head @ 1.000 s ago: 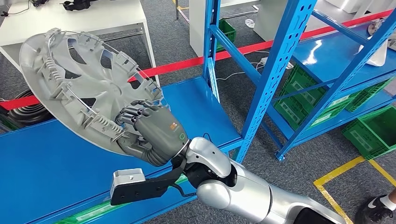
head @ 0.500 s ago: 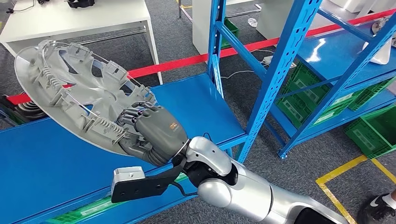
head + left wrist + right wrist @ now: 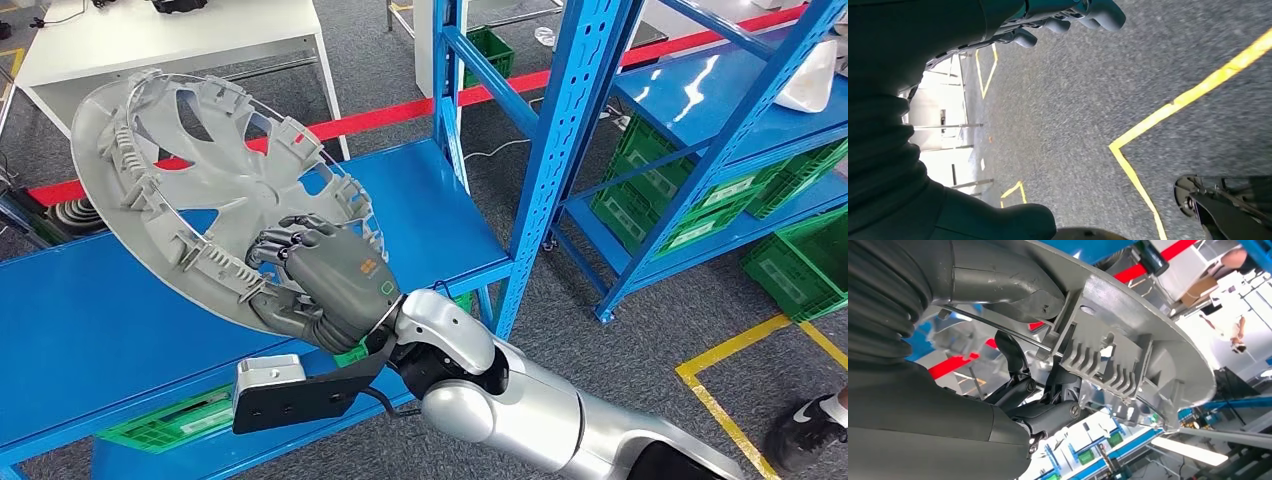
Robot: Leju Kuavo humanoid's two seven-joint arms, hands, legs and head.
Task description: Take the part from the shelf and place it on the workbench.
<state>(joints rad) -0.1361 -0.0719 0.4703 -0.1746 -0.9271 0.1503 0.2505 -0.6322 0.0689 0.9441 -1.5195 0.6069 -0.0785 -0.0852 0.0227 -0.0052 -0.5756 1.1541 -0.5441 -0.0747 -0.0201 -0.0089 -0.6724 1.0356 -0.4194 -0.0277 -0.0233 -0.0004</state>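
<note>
grey ribbed hubcap [image 3: 215, 190], apparently unbroken, tilted

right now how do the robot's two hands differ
The right hand grips the grey wheel cover by its rim, holding it tilted above the blue shelf; the left hand holds nothing. The right hand is raised in front of the robot; the left hand points at the grey floor. Both have dark fingers.

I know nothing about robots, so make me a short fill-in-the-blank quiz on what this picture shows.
1. The round grey plastic wheel cover is gripped by the robot's ____ hand.
2. The shelving frame is painted ____.
3. The green plastic crates sit on that shelving's ____ level.

Missing words: right; blue; lowest
</note>
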